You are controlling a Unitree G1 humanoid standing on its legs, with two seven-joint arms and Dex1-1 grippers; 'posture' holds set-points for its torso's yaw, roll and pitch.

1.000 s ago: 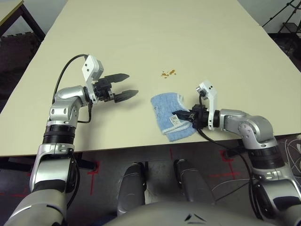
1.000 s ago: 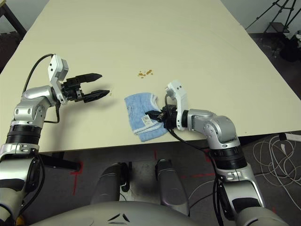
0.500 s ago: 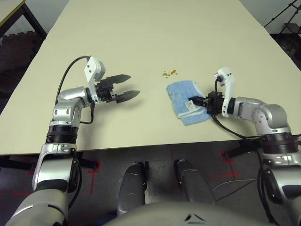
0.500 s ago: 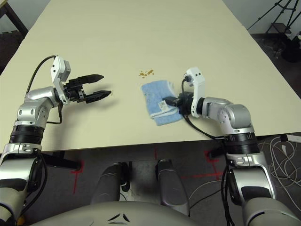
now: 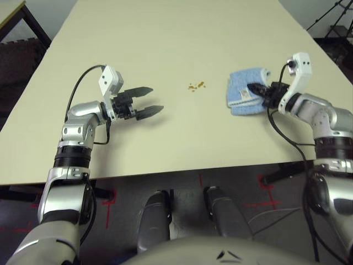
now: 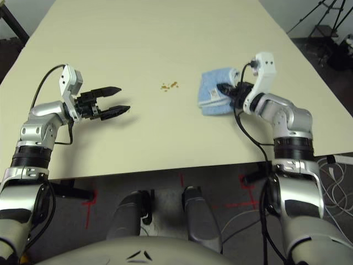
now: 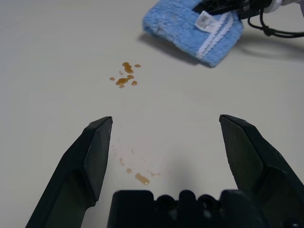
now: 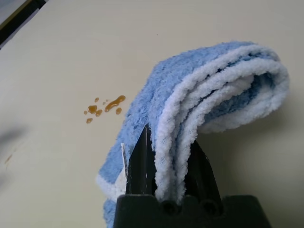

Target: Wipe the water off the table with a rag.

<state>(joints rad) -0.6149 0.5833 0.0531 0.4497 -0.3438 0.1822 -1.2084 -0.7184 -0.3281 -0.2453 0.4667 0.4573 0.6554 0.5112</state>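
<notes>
My right gripper (image 8: 168, 175) has its fingers pinched shut on the folded edge of the rag (image 5: 245, 93), which sits at the right of the frame on the bench (image 5: 182, 33), just right of the water (image 5: 196, 85) droplets at centre. My left gripper (image 5: 148, 100) hovers wide open and empty at left. I judge the terry cloth light, soft and floppy, so gripping several folded layers at the edge should stop it unfolding.

text: none legible | rag (image 7: 190, 28) label (image 7: 206, 19): white, with marks too small to read | table (image 5: 182, 44): no print
</notes>
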